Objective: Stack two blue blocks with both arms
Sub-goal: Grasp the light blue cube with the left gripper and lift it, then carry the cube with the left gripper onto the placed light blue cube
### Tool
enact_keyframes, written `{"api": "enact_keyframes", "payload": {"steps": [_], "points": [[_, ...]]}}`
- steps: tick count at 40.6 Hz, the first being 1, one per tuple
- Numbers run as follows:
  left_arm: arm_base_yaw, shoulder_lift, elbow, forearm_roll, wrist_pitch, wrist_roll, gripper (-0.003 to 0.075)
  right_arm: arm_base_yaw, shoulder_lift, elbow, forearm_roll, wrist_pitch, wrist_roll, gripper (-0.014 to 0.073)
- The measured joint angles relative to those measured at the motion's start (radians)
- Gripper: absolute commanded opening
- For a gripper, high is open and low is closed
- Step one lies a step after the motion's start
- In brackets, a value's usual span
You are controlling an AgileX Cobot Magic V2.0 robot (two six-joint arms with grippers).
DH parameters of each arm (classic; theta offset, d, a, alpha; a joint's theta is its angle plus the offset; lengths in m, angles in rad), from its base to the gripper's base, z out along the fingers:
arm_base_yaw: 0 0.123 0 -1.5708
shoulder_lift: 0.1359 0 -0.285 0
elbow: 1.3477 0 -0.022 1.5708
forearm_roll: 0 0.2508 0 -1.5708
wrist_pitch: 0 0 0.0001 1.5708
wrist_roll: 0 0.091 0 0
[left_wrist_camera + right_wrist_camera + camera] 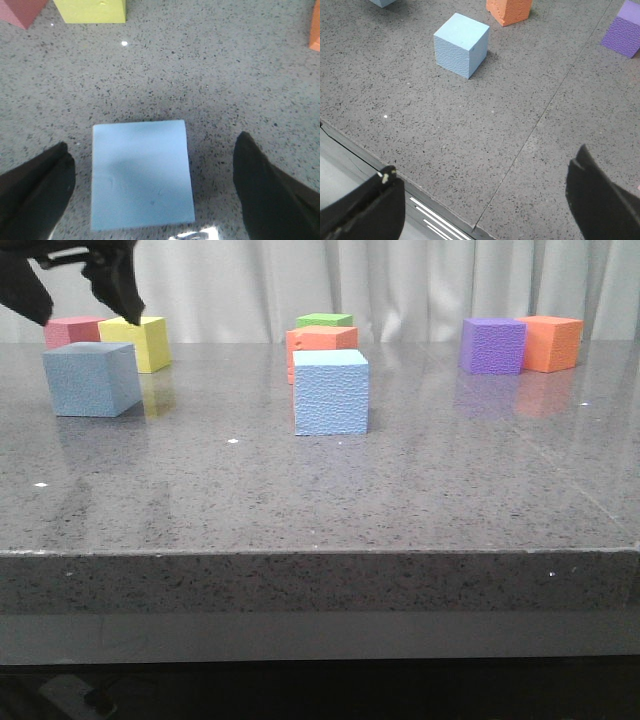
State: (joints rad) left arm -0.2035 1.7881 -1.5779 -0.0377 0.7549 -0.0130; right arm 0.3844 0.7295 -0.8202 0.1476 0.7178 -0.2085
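Note:
One pale blue block [92,380] stands at the table's left, and a second blue block [331,392] stands near the middle. My left gripper [90,312] hangs open just above the left block without touching it. In the left wrist view that block [141,175] lies between the spread fingers [35,192] of the left gripper [152,142], with a gap on each side. My right gripper [485,161] is open and empty over the table's front edge, well short of the middle block [461,45]. The right arm is out of the front view.
A red cube [70,332] and a yellow cube [145,340] sit just behind the left block. An orange cube [322,338] and a green cube [325,319] sit behind the middle block. A purple cube [492,345] and another orange cube [552,342] stand at the back right.

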Motion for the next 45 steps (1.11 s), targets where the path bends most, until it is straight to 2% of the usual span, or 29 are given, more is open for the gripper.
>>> {"api": "enact_keyframes", "payload": {"steps": [11, 21, 29, 35, 41, 45], "points": [[-0.001, 0.110, -0.027, 0.004, 0.005, -0.004, 0.0606, 0.000, 0.000, 0.000, 0.000, 0.000, 0.000, 0.0655], [-0.002, 0.128, -0.029, 0.008, 0.012, -0.006, 0.0416, 0.000, 0.000, 0.000, 0.000, 0.000, 0.000, 0.0655], [-0.002, 0.128, -0.054, 0.008, 0.061, -0.007, 0.0364, 0.000, 0.000, 0.000, 0.000, 0.000, 0.000, 0.0655], [-0.007, 0.128, -0.138, 0.008, 0.142, 0.000, 0.0339, 0.000, 0.000, 0.000, 0.000, 0.000, 0.000, 0.0655], [-0.032, 0.128, -0.258, -0.009, 0.254, 0.087, 0.0312, 0.000, 0.000, 0.000, 0.000, 0.000, 0.000, 0.0655], [-0.068, 0.124, -0.330, -0.070, 0.319, 0.210, 0.0312, 0.000, 0.000, 0.000, 0.000, 0.000, 0.000, 0.0655]]}}
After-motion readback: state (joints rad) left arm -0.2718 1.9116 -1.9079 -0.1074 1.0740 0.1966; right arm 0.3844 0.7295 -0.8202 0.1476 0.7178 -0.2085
